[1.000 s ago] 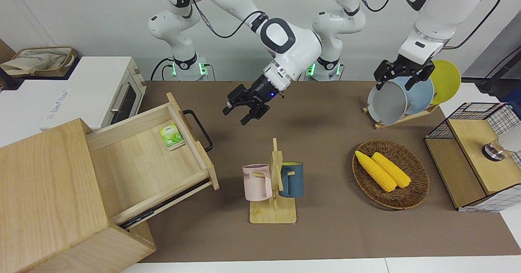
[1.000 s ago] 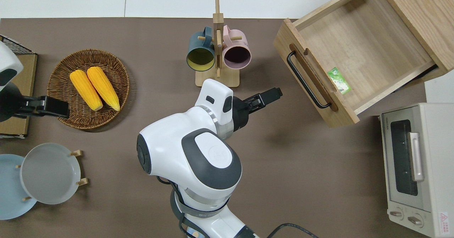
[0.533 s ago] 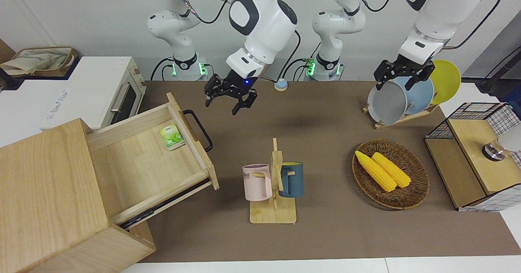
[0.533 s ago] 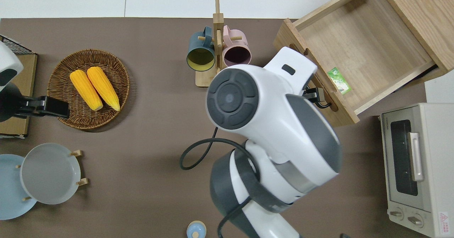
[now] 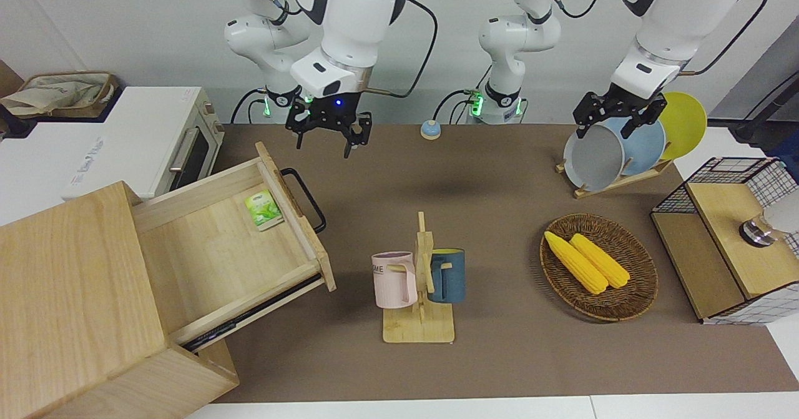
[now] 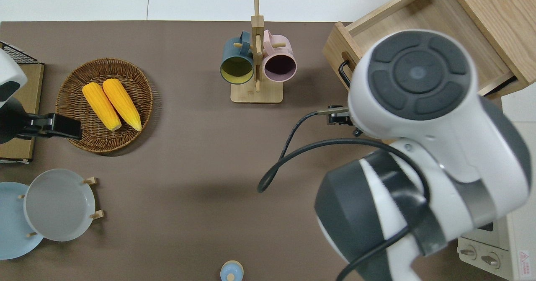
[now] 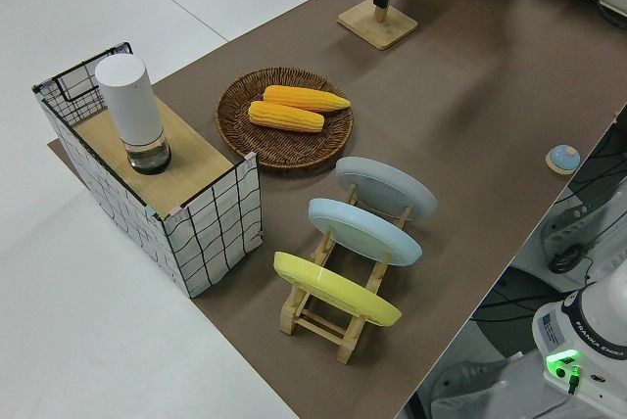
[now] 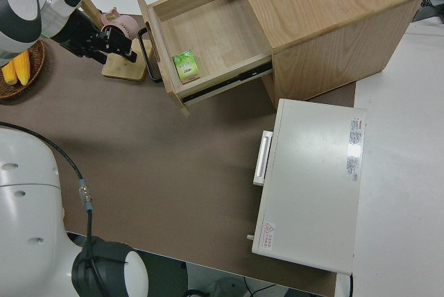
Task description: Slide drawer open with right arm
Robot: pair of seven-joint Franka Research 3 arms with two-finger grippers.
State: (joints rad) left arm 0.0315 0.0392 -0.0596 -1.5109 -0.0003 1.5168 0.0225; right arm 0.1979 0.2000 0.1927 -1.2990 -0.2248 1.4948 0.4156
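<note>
The right tool (image 5: 328, 133), fingers spread and empty, has risen and moved toward the drawer's side since a second ago and now hangs over bare tabletop (image 5: 499, 356) near the robots' edge. The drawer stands pulled out at the right arm's end, one green packet (image 5: 263, 209) inside; the right side view shows it, the overhead view hides it. The left arm is parked. Two mugs, two corn cobs.

The drawer (image 5: 234, 253) is a wide, shallow light-wood tray with a black bar handle (image 5: 305, 198) on its front, pulled well out of the pale wooden cabinet (image 5: 75, 300) at the right arm's end of the bench. In the overhead view its front faces about eight o'clock.

The right arm (image 5: 340, 19) is white and jointed, a blue light at its wrist, its black claw (image 5: 327, 133) pointing down.
</note>
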